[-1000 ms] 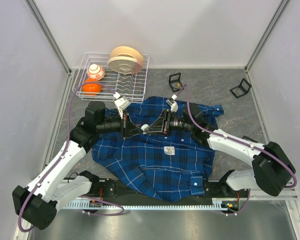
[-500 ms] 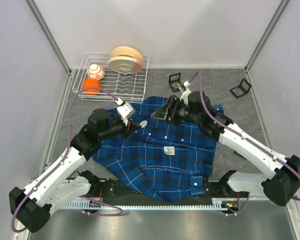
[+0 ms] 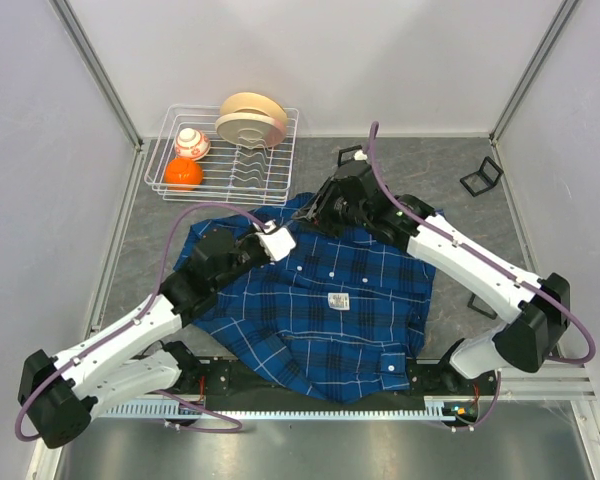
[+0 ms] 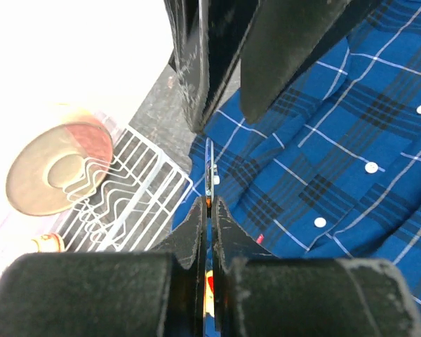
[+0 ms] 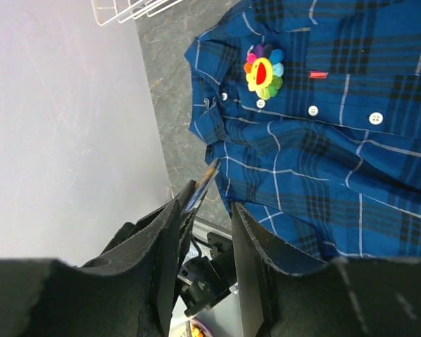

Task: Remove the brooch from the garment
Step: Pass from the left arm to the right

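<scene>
Rainbow flower brooch (image 5: pixel 264 70) pinned to the blue plaid garment (image 3: pixel 310 330) near its collar. The robot's left jaws pinch a small silvery object; right jaws hang parted. Tugging a fastened pin could tear cloth.

brooch (image 5: pixel 264 71) hidden overhead, garment (image 5: pixel 337 140) cropped in wrist views

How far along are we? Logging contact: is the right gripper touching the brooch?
Apart. In the right wrist view, a plain stretch of shirt lies between the right gripper and the brooch.
</scene>
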`<state>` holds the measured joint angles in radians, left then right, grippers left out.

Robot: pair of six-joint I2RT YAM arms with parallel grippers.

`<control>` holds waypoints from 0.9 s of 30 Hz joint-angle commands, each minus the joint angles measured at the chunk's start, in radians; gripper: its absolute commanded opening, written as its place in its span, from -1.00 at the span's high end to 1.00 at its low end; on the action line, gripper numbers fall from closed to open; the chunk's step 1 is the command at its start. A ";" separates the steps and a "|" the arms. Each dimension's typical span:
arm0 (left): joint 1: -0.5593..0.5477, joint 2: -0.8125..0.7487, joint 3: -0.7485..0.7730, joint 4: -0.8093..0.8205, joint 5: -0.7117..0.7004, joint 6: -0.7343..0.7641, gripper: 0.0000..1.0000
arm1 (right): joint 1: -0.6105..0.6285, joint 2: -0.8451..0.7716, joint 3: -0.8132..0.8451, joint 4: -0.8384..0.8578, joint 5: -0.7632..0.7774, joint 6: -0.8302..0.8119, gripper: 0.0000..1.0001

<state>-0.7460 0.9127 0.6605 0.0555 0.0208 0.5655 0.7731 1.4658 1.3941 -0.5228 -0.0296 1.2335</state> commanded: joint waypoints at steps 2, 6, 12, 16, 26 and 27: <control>-0.029 0.015 -0.006 0.112 -0.052 0.119 0.96 | 0.011 0.021 0.016 -0.014 0.033 0.058 0.19; -0.039 0.015 -0.010 0.109 -0.045 0.128 0.96 | 0.011 0.034 0.014 0.015 0.033 0.072 0.27; -0.055 0.020 -0.004 0.107 -0.059 0.145 0.96 | 0.015 0.044 0.003 0.038 0.033 0.093 0.43; -0.072 0.037 -0.002 0.103 -0.071 0.165 0.96 | 0.015 0.045 -0.004 0.050 0.005 0.106 0.46; -0.101 0.034 0.014 0.074 -0.065 0.142 0.60 | 0.011 0.024 -0.075 0.109 -0.007 0.127 1.00; -0.101 0.025 0.013 0.064 -0.042 0.131 0.39 | 0.006 0.018 -0.087 0.134 -0.006 0.127 1.00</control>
<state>-0.8337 0.9585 0.6567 0.0937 -0.0799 0.7052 0.7815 1.5074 1.3514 -0.4599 -0.0227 1.3579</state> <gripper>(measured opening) 0.083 0.010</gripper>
